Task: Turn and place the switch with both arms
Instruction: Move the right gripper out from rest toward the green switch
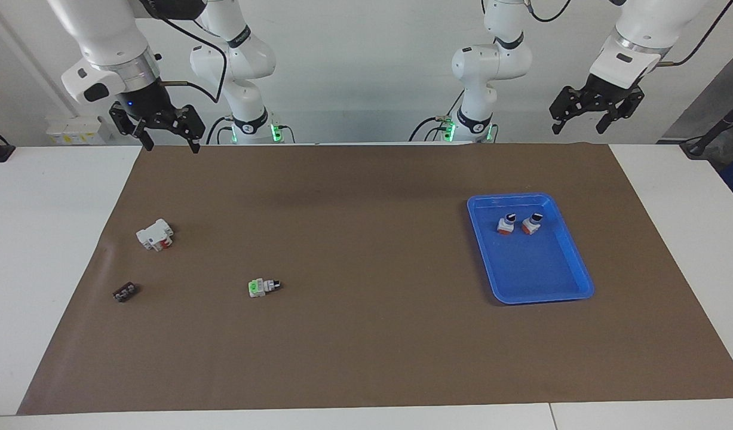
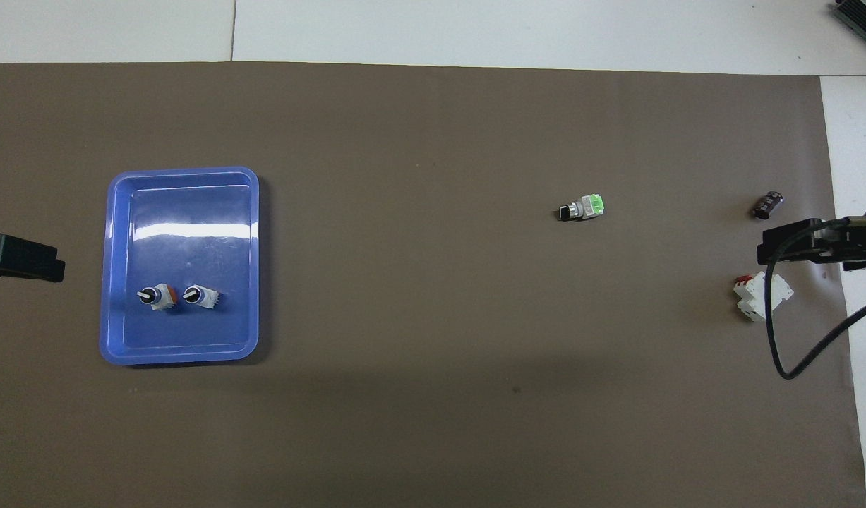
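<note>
The switch (image 1: 263,287) lies on its side on the bench (image 1: 366,334), toward the right arm's end, well apart from the tray (image 1: 572,263). Both pincers are held raised, spread and empty: the right pincer (image 1: 163,128) and the left pincer (image 1: 593,113). A mis-pick is possible because two similar red-based switches (image 1: 518,224) sit in the tray; slippage is risked by the small size.

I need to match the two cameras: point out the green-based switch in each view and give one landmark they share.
Facing view: the green-based switch lies on its side on the brown mat, lower middle of the picture, toward the right arm's end.
Overhead view: the same switch lies in the upper part, knob pointing toward the tray.
Shared landmark: the blue tray holding two orange-based switches.
</note>
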Robot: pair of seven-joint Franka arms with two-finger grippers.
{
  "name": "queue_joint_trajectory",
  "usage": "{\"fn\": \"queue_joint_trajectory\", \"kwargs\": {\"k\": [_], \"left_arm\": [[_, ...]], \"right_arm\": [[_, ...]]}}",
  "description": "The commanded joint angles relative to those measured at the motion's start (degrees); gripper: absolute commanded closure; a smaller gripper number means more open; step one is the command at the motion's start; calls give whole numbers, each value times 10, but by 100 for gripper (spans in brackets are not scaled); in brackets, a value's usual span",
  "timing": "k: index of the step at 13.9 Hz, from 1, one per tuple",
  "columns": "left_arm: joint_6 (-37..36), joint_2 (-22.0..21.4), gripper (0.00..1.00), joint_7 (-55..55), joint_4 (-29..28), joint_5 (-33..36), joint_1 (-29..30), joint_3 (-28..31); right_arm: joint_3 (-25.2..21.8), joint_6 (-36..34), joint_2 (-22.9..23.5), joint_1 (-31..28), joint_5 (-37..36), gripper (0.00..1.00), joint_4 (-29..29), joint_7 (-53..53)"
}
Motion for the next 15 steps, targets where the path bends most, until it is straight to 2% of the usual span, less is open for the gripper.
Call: {"fn": "queue_joint_trajectory", "kwargs": {"k": [1, 6, 8, 12, 15], "left_arm": [[-1, -15, 0, -1, -16, 10, 6, -3], [-1, -15, 0, -1, -16, 10, 6, -3], [-1, -15, 0, -1, -16, 10, 6, -3], [-1, -15, 0, -1, -16, 10, 6, -3], [-1, -15, 0, -1, -16, 10, 6, -3]], "right_arm": [[-2, 10, -13, 1, 5, 0, -17, 13], [-2, 20, -13, 1, 6, 0, -30, 2], [-2, 36, -12, 1, 8, 0, -42, -50], [3, 164, 10, 13, 11, 0, -109, -182], [5, 229, 70, 25, 20, 0, -113, -340]]}}
